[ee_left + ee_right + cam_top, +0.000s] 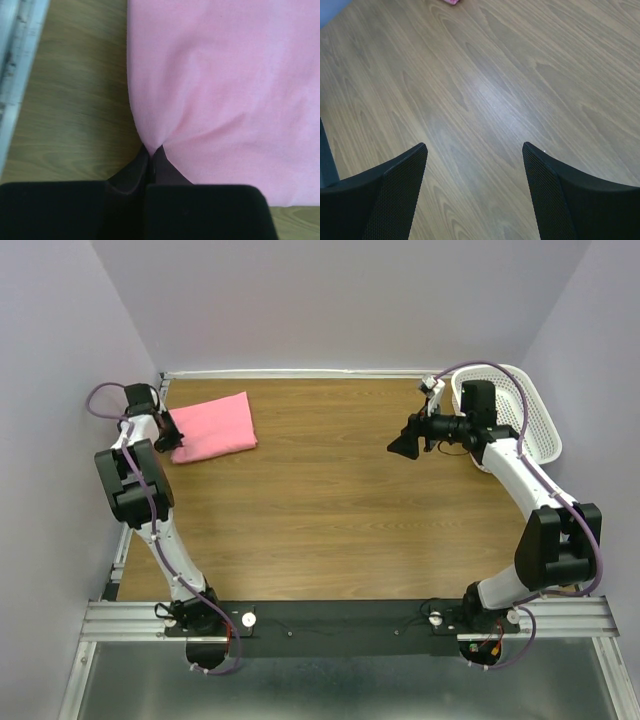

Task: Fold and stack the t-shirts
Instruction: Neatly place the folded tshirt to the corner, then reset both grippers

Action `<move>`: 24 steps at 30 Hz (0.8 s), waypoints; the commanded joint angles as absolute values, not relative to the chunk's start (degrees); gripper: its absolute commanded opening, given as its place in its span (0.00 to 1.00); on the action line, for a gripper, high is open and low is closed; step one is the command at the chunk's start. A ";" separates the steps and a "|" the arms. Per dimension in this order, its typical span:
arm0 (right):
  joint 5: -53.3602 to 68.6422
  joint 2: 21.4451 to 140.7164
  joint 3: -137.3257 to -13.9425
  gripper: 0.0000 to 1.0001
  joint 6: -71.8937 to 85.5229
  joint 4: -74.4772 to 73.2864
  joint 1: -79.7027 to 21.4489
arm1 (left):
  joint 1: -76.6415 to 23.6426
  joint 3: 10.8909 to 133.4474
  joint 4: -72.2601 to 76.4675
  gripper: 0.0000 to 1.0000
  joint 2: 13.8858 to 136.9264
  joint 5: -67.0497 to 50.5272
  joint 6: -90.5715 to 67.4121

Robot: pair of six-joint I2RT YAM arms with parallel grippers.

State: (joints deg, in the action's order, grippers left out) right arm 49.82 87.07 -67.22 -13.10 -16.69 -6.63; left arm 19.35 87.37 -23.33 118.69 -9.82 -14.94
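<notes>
Across the worktop from the white basket, at the opposite far corner, the salmon-pink t-shirt is lying as a folded, roughly rectangular pad, flat on the wood and well apart from the basket; it is looking light, soft and limp, so it is likely going to sag and fall open if lifted by one point; a hold on a folded edge or corner, taking all the layers at once, is looking the safest; nothing about it is fragile, though the cloth may be sliding easily over the smooth wood; the left fingers are pressing together on the shirt's edge on the side away from the basket, pinching a small pucker of cloth that is drawing creases toward the tips; how many layers they are catching I cannot tell; the right fingers are hanging spread wide near the basket, on its shirt-ward side, over bare wood, holding nothing and well apart from the shirt, of which only a pink scrap is showing at the top edge of the right wrist view.
</notes>
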 commanded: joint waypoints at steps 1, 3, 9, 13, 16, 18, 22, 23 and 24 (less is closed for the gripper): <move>51.94 87.80 -66.36 0.84 -13.18 -17.58 -6.15 | 20.39 92.45 -29.44 0.05 120.67 -3.88 -11.60; 51.94 88.07 -66.36 0.84 -13.09 -17.58 -6.24 | 20.48 97.09 -31.54 0.20 120.94 -0.46 -12.12; 51.68 87.98 -66.36 0.84 -13.09 -17.67 -6.15 | 20.48 100.72 -32.52 0.55 115.15 14.41 -12.04; 48.71 87.98 -66.53 0.83 -14.06 -18.10 -6.24 | 20.04 90.67 -22.11 0.56 101.19 12.58 -10.20; 44.58 86.58 -66.45 0.83 -17.21 -18.46 -6.24 | 19.60 81.68 -13.74 0.56 86.48 3.01 -11.16; 37.64 83.51 -65.83 0.84 -19.59 -18.28 -6.24 | 18.37 70.00 -1.80 0.56 77.39 -6.91 -13.44; 16.78 75.51 -62.94 1.00 -18.22 -13.39 -5.98 | 17.14 51.03 11.49 0.98 56.74 -19.31 -20.55; 12.52 72.45 -62.32 1.00 -16.02 -12.40 -5.89 | 16.09 48.98 15.25 0.99 54.69 -25.95 -20.74; 8.83 71.12 -61.71 1.00 -13.56 -11.52 -5.37 | 14.43 47.82 15.47 0.98 51.80 -28.54 -19.96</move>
State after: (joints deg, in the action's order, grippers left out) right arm 29.08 78.54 -63.35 -17.65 -16.34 -6.57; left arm 17.26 55.75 3.20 57.69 -11.00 -16.45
